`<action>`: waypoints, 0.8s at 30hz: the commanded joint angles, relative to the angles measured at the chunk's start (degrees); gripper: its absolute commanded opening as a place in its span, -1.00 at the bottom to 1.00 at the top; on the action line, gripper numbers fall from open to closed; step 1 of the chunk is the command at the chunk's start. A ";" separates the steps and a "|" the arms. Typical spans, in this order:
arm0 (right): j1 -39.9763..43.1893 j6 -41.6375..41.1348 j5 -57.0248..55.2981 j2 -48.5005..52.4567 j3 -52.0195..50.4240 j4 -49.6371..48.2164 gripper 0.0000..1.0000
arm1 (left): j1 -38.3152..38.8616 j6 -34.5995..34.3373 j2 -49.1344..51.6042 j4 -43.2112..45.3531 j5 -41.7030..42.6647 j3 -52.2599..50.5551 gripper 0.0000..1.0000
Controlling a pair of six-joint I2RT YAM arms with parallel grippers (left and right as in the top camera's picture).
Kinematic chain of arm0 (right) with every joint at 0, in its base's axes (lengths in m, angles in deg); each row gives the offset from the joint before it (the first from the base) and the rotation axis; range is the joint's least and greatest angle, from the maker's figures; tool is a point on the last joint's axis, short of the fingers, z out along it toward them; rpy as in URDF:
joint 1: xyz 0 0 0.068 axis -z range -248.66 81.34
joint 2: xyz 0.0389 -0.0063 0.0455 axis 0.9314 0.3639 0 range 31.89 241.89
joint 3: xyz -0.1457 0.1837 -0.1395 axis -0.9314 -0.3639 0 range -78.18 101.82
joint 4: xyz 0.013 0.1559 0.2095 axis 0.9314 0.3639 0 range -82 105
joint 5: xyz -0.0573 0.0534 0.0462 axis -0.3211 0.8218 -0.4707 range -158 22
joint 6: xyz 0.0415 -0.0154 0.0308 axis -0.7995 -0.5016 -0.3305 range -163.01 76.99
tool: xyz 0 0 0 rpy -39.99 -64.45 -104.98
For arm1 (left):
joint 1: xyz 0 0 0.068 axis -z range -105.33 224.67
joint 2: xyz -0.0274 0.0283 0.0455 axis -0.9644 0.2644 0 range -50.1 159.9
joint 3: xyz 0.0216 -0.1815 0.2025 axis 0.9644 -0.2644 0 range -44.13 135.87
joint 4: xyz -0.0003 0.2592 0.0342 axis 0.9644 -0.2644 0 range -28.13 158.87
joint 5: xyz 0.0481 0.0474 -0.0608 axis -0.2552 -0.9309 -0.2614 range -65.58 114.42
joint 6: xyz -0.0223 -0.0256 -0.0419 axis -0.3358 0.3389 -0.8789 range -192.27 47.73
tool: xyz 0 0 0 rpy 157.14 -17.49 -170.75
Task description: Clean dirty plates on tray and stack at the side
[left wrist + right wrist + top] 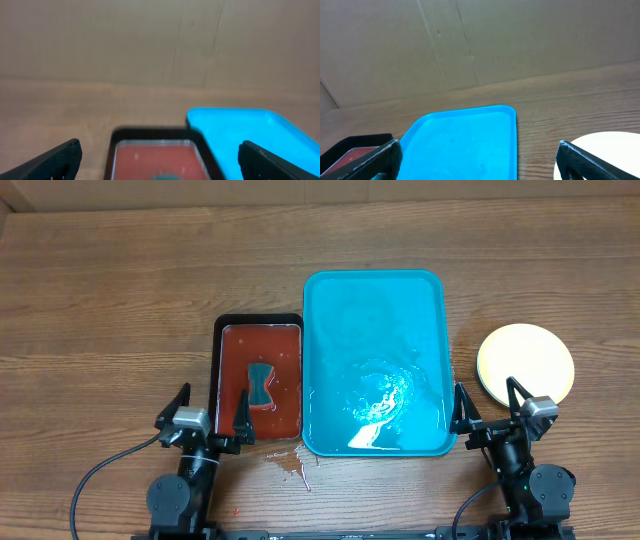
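The turquoise tray lies mid-table with nothing on it but a wet sheen near its front. A stack of plates, yellow-rimmed with a pale top, rests on the table to the tray's right. My left gripper is open at the front edge of the black tray, holding nothing. My right gripper is open between the turquoise tray's front right corner and the plates, also holding nothing. In the right wrist view the tray lies ahead and the plates show at the lower right. The left wrist view catches the tray at the right.
A smaller black tray of red liquid sits left of the turquoise one, with a teal sponge lying in it. Red drops spot the table in front of it. The black tray is straight ahead in the left wrist view.
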 commanded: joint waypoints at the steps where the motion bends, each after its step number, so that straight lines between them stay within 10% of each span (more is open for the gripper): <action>1: 0.13 0.00 -0.52 -0.52 -0.59 -0.28 1.00 | -0.39 -0.81 -0.68 -0.63 -0.42 -0.22 1.00; 24: 0.13 0.00 -0.52 -0.50 -0.59 -0.31 1.00 | -0.39 -0.79 -0.61 -3.76 -0.59 -0.20 0.99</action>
